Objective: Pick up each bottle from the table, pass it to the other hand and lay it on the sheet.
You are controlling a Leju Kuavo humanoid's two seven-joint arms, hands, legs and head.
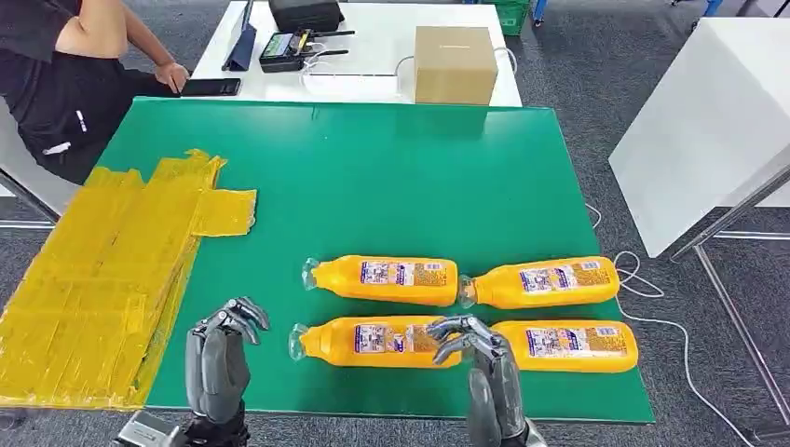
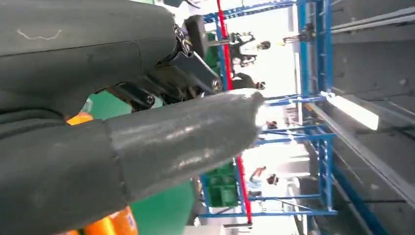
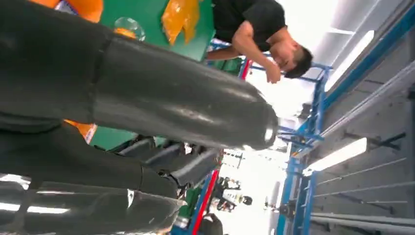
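While four orange bottles are lying on their sides on the green table (image 1: 373,168), I am raising both hands at its near edge, and no bottle has reached the yellow sheet (image 1: 102,279) at my left. My right hand (image 1: 470,340) is hovering over the join between the near-left bottle (image 1: 368,342) and the near-right bottle (image 1: 573,345), fingers curled downward but apart and holding nothing. My left hand (image 1: 224,345) is waiting between the sheet and the near-left bottle, also holding nothing, fingers bent and spread, palm turned toward the bottles. The far-left bottle (image 1: 387,279) and the far-right bottle (image 1: 550,282) are lying just behind the near pair, caps pointing left.

I judge that I am at the very start: reaching for the first pick, most likely the near-left bottle, since my right hand is sitting over its base end. Next I am going to need to lower that hand and wrap the body near its middle (the label area looks like the widest, steadiest spot), lift clear of the neighbours, then bring it across to my left hand for the handover. The bottles are lying almost touching, so my fingers are risking a nudge to the near-right one as they come down. A person (image 1: 65,65) is sitting at the far left corner, one hand beside a phone (image 1: 210,88) on the white table (image 1: 373,56), with a cardboard box (image 1: 454,63) further along.
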